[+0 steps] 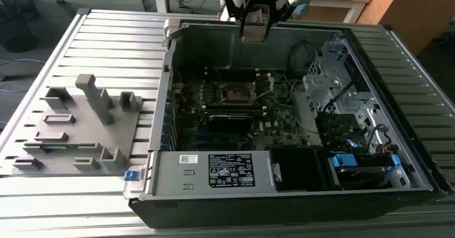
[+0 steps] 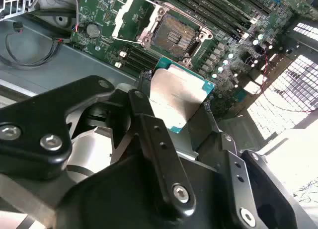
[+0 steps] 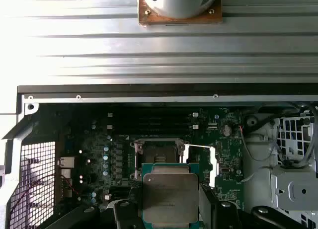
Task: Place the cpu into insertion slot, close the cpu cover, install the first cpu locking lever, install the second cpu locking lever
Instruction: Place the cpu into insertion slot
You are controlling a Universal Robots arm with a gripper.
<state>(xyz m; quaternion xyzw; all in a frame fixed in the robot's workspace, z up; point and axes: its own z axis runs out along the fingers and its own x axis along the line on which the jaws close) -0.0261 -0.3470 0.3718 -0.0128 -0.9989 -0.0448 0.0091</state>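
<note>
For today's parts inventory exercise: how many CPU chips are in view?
1. The cpu is gripped between the fingers, clear above the motherboard; the insertion slot is open and holds no chip. Others could be hidden elsewhere in the case.

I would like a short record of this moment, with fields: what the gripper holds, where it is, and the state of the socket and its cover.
gripper: shut on the chip, raised over the open computer case
chip: held between the fingers, not yet in the socket
socket: empty, dark centre exposed
cover: swung open, beside the socket
</note>
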